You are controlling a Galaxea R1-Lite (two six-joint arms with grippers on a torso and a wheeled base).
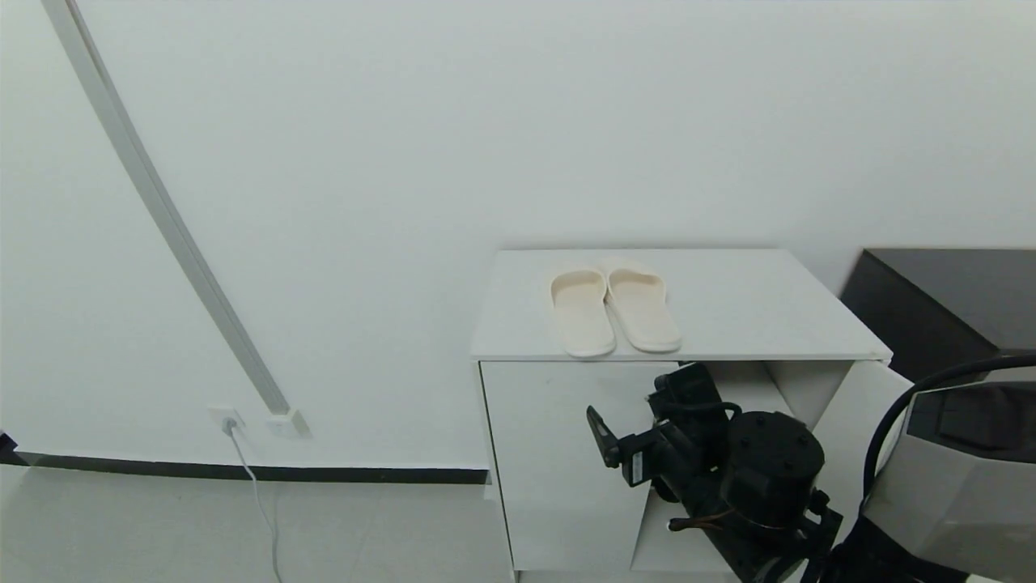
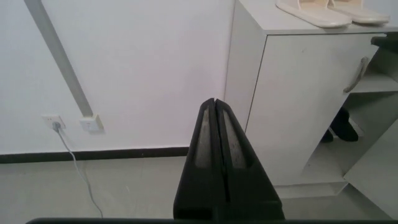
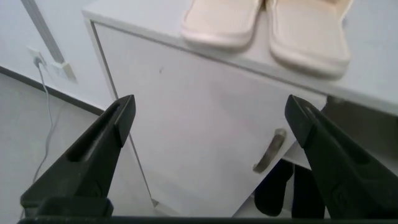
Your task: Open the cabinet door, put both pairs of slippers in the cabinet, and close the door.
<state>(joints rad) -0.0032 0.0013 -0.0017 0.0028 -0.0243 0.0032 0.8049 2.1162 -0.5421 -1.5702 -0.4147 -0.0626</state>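
Note:
A pair of cream slippers (image 1: 615,309) lies side by side on top of the white cabinet (image 1: 745,300), near its front edge. The cabinet's left door (image 1: 558,461) is closed, with its handle (image 3: 270,151) at the inner edge. Its right door (image 1: 858,421) is swung open. A dark pair of slippers (image 3: 273,186) stands inside on the lower level. My right gripper (image 3: 210,106) is open, fingers wide apart, in front of the left door and below the cream slippers (image 3: 267,25). My left gripper (image 2: 215,106) is shut on nothing, low and to the left of the cabinet (image 2: 298,112).
A black piece of furniture (image 1: 947,300) stands right of the cabinet. On the wall to the left run a slanted conduit (image 1: 162,202) and a socket with a white cable (image 1: 227,421) down to the floor. Bare floor lies left of the cabinet.

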